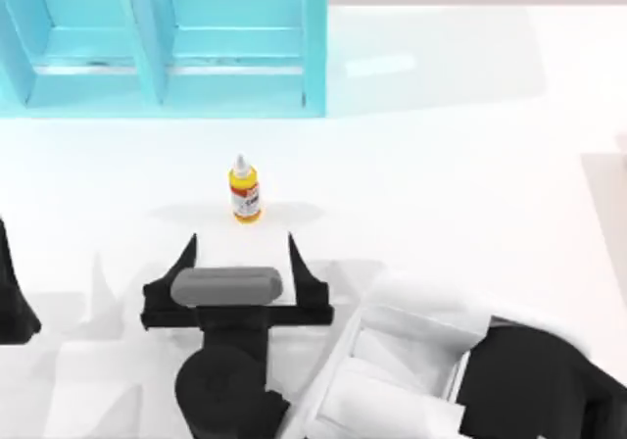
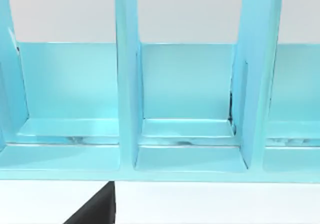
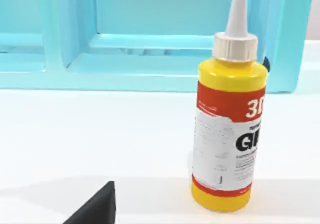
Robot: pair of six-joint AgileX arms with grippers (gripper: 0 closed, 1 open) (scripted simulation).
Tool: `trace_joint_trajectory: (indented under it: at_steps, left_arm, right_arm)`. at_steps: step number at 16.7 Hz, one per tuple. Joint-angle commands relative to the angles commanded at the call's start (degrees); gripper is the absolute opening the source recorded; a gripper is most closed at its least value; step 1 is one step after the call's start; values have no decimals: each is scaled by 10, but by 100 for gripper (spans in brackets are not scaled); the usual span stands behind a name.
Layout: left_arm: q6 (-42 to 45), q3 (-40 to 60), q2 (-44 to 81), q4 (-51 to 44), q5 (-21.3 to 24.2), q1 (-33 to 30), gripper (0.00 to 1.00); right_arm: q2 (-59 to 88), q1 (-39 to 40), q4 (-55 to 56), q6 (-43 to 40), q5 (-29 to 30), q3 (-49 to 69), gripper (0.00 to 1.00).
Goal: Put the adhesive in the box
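— So, biggest things first: what's laid out?

— A white table point(image 1: 441, 165), with the blue box point(image 1: 313, 57) in the upper left of the overhead frame. The box is split by upright dividers into open compartments. My left claw point(image 1: 12, 297) sits parked at the left edge.

— And the working arm?

— My right claw point(image 1: 243, 263) is in the lower middle of the frame. It is spread wide and holds nothing, and it points at the adhesive point(image 1: 245, 192), which is near but not touching.

— Where exactly is the adhesive?

— It stands upright on the table just left of centre, between the claw and the box and apart from both. The right wrist view shows it close up point(image 3: 227, 124): a yellow body, a red-and-white label and a white pointed nozzle.

— How do you think it will handle?

— It's probably light and tippy, since it is narrow and stands on a small base. The plastic looks smooth and likely gives a little when squeezed. I'd take it across the labelled body at mid-height, not by the tapered nozzle, and close gently so it neither topples nor slips out.
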Motion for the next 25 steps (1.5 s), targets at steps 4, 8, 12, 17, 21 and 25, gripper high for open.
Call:
trace_joint_trajectory:
  at_steps: [4, 8, 12, 17, 21, 25]
  left_arm:
    - [0, 0, 0, 0, 0, 0, 100]
    - [0, 0, 0, 0, 0, 0, 100]
    - [0, 0, 0, 0, 0, 0, 100]
    - [0, 0, 0, 0, 0, 0, 100]
    - [0, 0, 0, 0, 0, 0, 100]
    - [0, 0, 0, 0, 0, 0, 100]
  right_arm:
    - [14, 5, 1, 3, 10, 8, 100]
    - [14, 5, 1, 3, 10, 8, 100]
    - [19, -11, -10, 2, -6, 26, 100]
    - [52, -75, -62, -1, -70, 114, 100]
    - [67, -106, -88, -2, -101, 155, 100]
    - [67, -106, -88, -2, -101, 155, 92]
